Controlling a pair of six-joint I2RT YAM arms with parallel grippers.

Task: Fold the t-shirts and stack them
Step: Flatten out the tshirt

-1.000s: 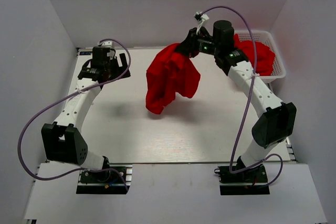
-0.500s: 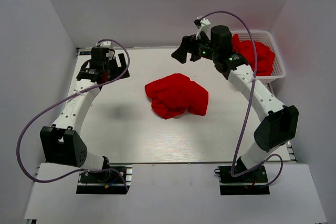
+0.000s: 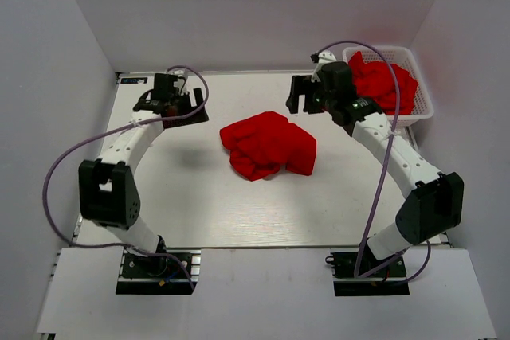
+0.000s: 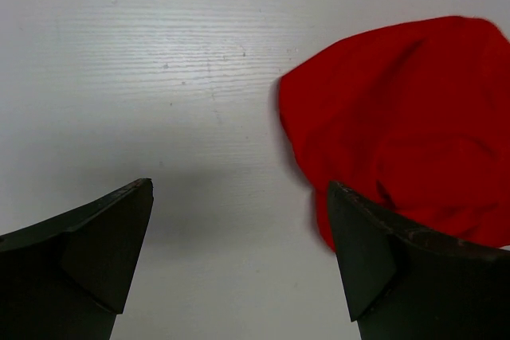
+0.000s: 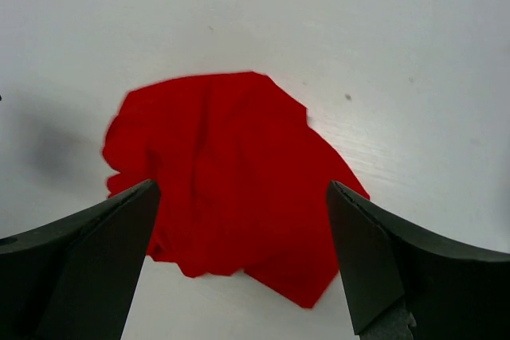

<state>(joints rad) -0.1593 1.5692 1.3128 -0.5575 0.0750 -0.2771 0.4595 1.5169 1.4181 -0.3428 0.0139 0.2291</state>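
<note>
R gripper (image 5: 241, 197) just let go, jaws wide & empty. 1 crumpled red t-shirt (image 3: 267, 145) now on table (image 3: 199, 197). L gripper (image 4: 239, 197) open too, so flattening's prob next.

Table (image 3: 183, 197): white surface, faint wood grain running left to right. One red t-shirt (image 3: 267, 145) lies crumpled near the middle, a little toward the far side, bunched in loose folds, not spread flat. White lattice basket (image 3: 425, 95) sits at the far right corner, apart from the t-shirt.
</note>
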